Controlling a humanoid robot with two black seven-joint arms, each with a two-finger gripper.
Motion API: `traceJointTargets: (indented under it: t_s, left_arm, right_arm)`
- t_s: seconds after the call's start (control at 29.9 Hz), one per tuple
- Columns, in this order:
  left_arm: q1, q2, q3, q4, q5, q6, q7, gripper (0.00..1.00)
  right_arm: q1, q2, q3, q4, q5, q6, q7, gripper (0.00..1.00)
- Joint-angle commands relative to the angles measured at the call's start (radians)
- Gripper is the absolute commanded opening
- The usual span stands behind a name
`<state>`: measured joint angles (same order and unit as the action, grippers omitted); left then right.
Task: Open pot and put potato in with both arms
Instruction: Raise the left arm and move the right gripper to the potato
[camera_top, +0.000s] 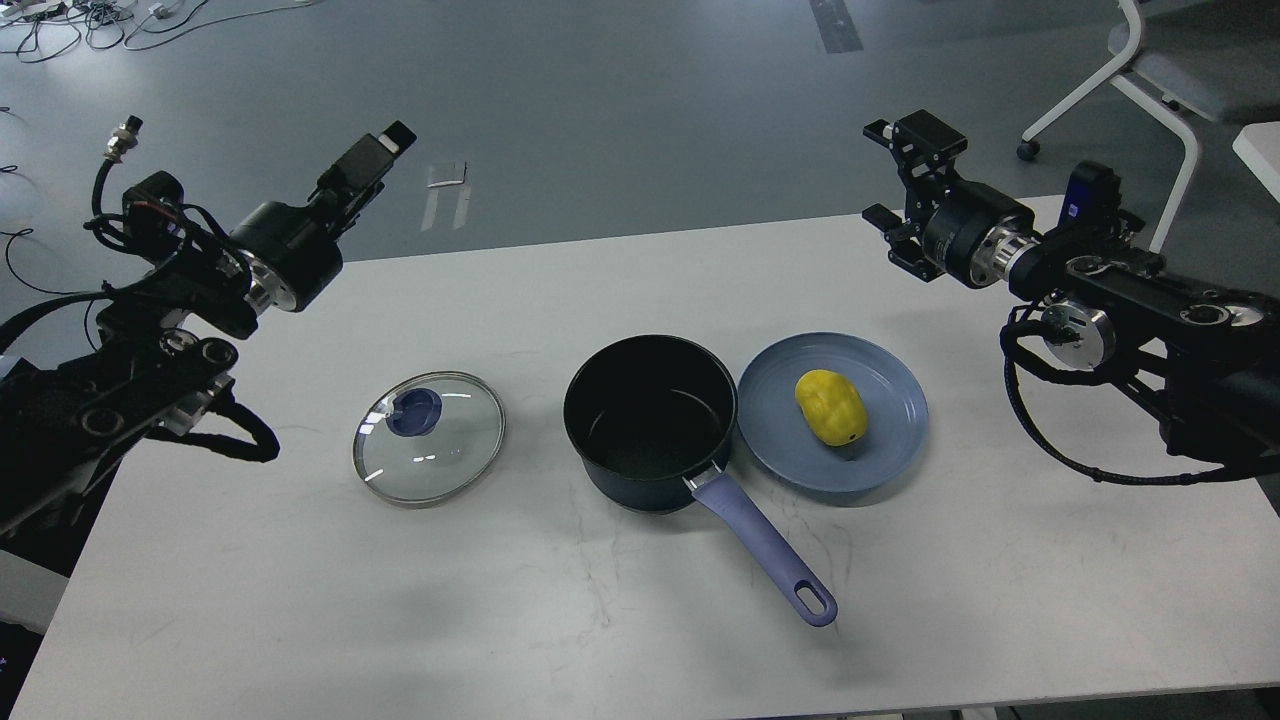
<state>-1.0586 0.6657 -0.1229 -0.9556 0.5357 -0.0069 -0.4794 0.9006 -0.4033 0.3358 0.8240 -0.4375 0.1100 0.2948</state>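
Observation:
The dark navy pot stands open at the table's middle, its black inside empty and its lavender handle pointing to the near right. Its glass lid with a blue knob lies flat on the table to the pot's left. The yellow potato lies on a flat blue plate that touches the pot's right side. My left gripper is raised at the far left, empty, its fingers seen side-on. My right gripper is raised at the far right, open and empty.
The white table runs from the near edge to a far edge behind both grippers. Beyond it is grey floor, with a white chair at the far right and cables at the far left.

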Motion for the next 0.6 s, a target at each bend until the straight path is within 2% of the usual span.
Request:
traceJointTargets:
  t_s: [0.0, 0.03, 0.13, 0.23, 0.57]
  left_arm:
    - [-0.017, -0.072, -0.116, 0.081, -0.267, -0.135, 0.14, 0.98]
    - [-0.009, -0.108, -0.154, 0.112, -0.304, -0.14, 0.21, 0.98]
    - [0.0, -0.156, -0.222, 0.155, -0.325, -0.143, 0.301, 0.98]
    - [0.035, -0.175, -0.291, 0.156, -0.326, -0.148, 0.32, 0.98]
    - [0.072, -0.21, -0.3, 0.158, -0.322, -0.137, 0.306, 0.98]
  right_arm:
    - [0.009, -0.096, -0.087, 0.166, -0.284, -0.056, 0.01, 1.0]
    - [0.011, -0.113, -0.136, 0.203, -0.411, -0.076, 0.009, 1.0]
    - [0.033, -0.123, -0.246, 0.211, -0.582, -0.116, 0.01, 1.0]
    - [0.05, -0.146, -0.355, 0.214, -0.638, -0.13, 0.009, 1.0]
    - [0.075, -0.114, -0.448, 0.205, -0.716, -0.133, 0.006, 0.96]
